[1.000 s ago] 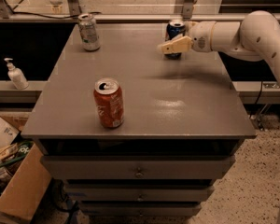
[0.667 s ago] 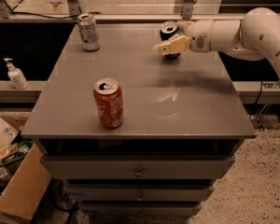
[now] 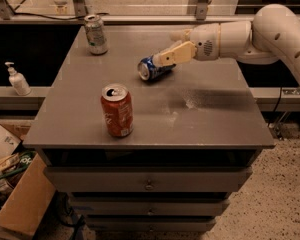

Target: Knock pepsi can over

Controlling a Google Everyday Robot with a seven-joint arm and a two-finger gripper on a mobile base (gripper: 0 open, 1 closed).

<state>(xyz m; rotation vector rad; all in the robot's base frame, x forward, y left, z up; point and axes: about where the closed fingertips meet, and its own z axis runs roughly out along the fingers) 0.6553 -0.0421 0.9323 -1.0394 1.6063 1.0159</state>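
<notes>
The dark blue pepsi can lies on its side near the middle back of the grey table, silver top facing left toward the camera. My gripper reaches in from the right on a white arm and rests right above and against the can's right end. The red can stands upright near the table's front left. The silver-grey can stands upright at the back left corner.
The table is a cabinet with drawers below. A soap dispenser stands on a ledge at left. Cardboard boxes sit on the floor at lower left. A railing runs behind the table.
The pepsi can was upright at the back right, then tipped; it now lies on its side, farther left and nearer. My gripper has moved left and forward with it.
</notes>
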